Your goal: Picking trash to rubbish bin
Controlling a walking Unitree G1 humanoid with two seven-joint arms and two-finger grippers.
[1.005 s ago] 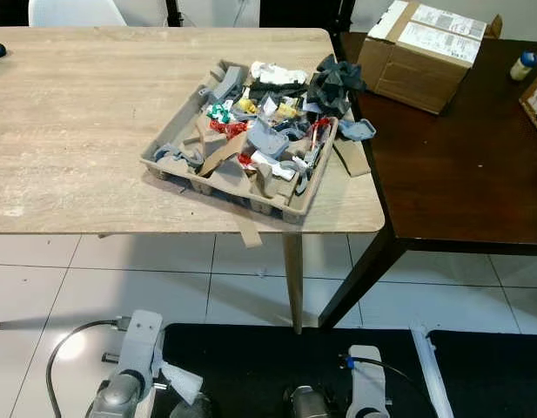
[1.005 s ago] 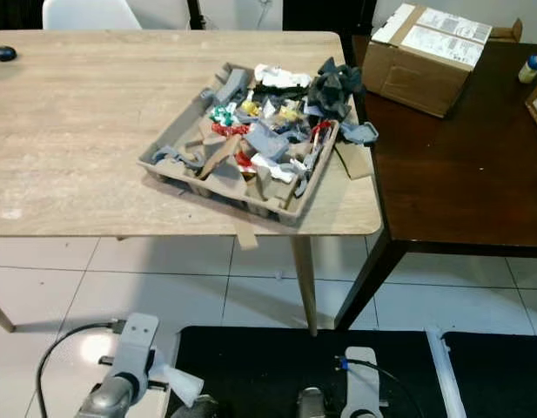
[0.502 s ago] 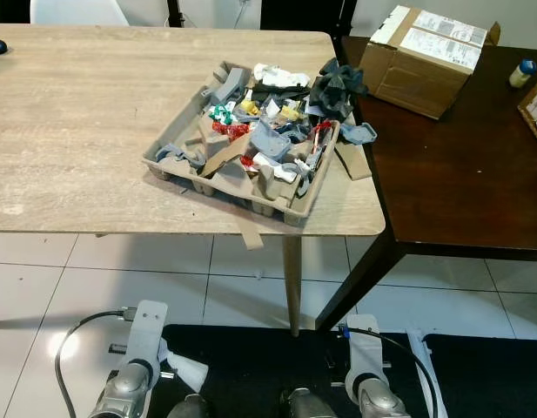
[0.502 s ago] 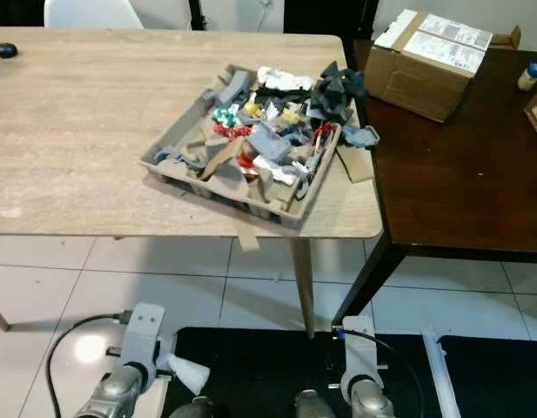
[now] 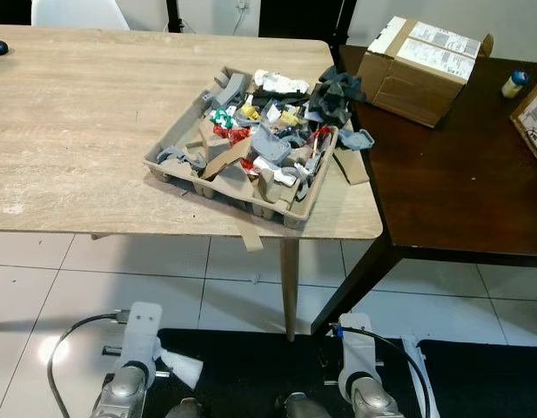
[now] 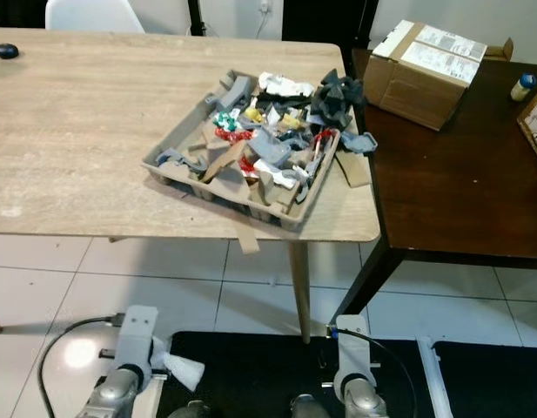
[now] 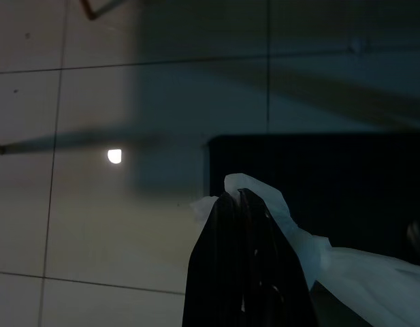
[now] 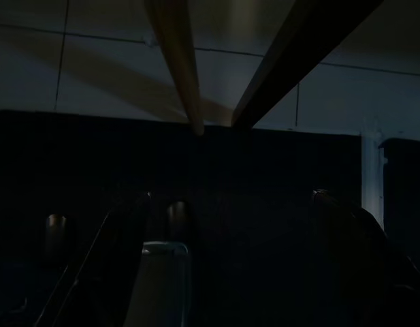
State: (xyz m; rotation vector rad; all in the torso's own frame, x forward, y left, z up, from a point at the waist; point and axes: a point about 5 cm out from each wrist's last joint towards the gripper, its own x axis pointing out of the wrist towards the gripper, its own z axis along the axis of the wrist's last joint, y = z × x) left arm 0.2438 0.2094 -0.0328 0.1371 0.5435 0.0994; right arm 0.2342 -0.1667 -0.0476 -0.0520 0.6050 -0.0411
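Low down, left hand [image 7: 240, 204] pinching white plastic bag [image 7: 291, 228], right hand [image 8: 223, 231] spread.

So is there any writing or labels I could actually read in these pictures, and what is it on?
Nothing here can be read.
White labels on the cardboard box: printed lines and dark blocks, too small to read.
Printed sheet at the dark table's right edge: cut off and blurred.
Coloured wrappers in the cardboard tray: no legible print.
Small bottle: no readable label.
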